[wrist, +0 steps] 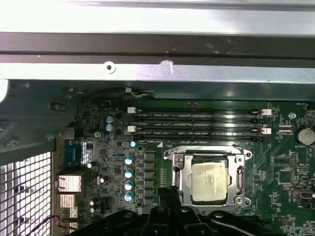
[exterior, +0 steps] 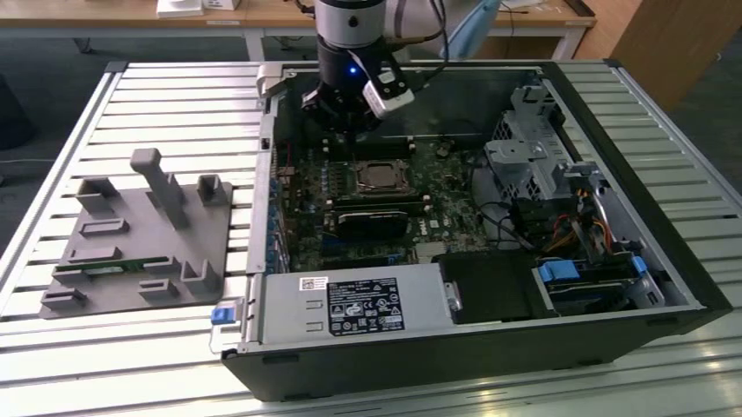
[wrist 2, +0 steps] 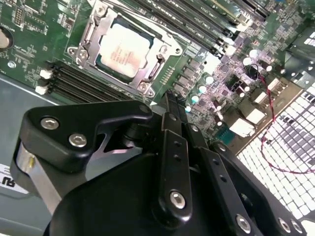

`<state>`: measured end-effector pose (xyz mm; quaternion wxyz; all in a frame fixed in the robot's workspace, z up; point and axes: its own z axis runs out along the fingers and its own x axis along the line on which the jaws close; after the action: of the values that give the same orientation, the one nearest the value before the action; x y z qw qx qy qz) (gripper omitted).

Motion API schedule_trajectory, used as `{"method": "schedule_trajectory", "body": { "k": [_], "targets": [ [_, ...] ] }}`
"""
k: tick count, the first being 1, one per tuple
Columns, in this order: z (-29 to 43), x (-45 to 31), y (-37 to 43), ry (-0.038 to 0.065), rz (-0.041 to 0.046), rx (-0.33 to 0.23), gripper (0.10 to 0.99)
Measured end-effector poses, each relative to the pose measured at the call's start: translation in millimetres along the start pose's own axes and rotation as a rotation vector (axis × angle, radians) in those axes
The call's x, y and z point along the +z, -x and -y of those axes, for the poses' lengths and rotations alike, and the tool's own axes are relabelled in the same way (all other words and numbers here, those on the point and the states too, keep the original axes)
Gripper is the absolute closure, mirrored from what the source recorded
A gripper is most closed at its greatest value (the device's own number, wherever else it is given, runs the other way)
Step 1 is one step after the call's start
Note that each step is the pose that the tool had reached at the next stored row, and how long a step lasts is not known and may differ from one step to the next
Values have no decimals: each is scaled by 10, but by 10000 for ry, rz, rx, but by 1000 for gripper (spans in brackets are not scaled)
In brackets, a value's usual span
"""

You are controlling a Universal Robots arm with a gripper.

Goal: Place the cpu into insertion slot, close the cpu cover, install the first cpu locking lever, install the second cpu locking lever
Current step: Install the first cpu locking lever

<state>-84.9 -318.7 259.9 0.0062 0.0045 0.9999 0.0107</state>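
Observation:
The cpu (exterior: 374, 176) lies flat in the insertion slot (exterior: 374, 165) on the green board inside the open computer case. Its silvery top (wrist: 209, 182) shows through the window of the cpu cover (wrist: 178, 164), which lies down flat around it. In the second wrist view the cpu (wrist 2: 120, 49) sits framed by the cover (wrist 2: 150, 37), and a thin metal rod (wrist 2: 142, 22) runs along one edge of the frame. My gripper (exterior: 339, 139) hangs above the board just beyond the socket. Its fingers (wrist 2: 170, 105) are shut with nothing between them, tips (wrist: 170, 191) close to the frame's corner.
Empty memory slots run beside the socket. A black block (exterior: 371, 217) lies on the near side of it. The power supply (exterior: 354, 304), drive cage (exterior: 533, 156) and cables (exterior: 579, 226) crowd the case. A grey fixture (exterior: 139, 234) stands at the exterior view's left.

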Motion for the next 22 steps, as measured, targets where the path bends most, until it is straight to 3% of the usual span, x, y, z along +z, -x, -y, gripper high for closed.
{"method": "schedule_trajectory", "body": {
  "k": [11, 22],
  "targets": [
    [-16, 12, -123, -2, -1, 0, 969],
    [-174, 39, -137, -1, -1, 0, 969]
  ]
}}
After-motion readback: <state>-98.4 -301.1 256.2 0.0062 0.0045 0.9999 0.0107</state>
